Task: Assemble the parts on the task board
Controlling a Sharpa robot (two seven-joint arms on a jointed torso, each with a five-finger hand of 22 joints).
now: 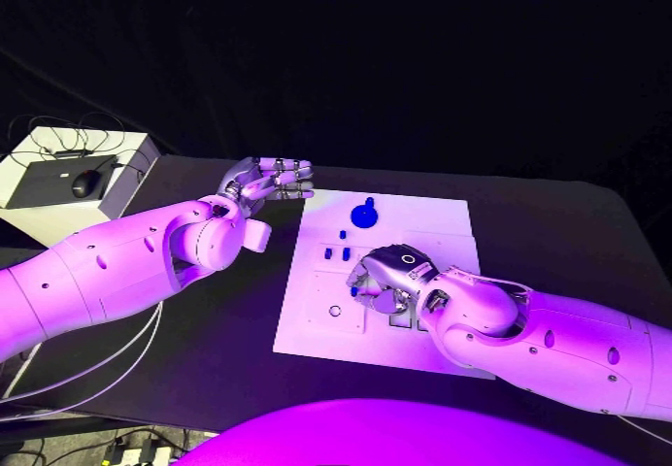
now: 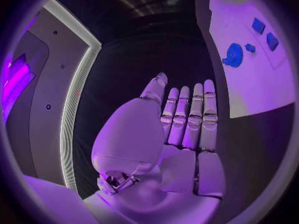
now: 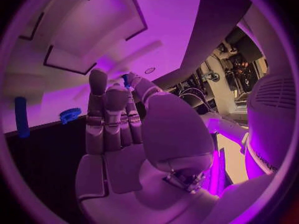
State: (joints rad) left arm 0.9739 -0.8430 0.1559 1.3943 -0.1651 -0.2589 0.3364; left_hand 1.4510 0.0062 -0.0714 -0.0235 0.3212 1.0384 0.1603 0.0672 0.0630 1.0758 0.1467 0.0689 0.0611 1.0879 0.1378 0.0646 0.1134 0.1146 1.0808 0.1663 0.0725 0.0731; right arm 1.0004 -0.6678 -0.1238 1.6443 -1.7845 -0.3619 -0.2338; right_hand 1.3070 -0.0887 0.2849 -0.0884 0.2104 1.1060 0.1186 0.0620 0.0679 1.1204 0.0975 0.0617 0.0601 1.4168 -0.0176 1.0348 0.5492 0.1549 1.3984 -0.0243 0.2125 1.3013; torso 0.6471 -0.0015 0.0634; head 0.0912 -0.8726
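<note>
Right hand [image 1: 386,283] pinching a small blue part [image 3: 129,79] over the task board [image 1: 434,218].
Left hand [image 1: 266,181], fingers straight and empty, waits upper left; the round blue part [image 1: 364,215] lies nearer it.

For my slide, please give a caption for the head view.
Right hand over the white task board; left hand open beside it.

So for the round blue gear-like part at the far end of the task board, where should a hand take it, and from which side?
Probably from above, by the rim. The round blue part lies flat on the task board, so only its edge and a small tab on its far side offer purchase. The left hand hovers open just beyond the board's left edge, nearest to it; the right hand is over the board's middle.
</note>
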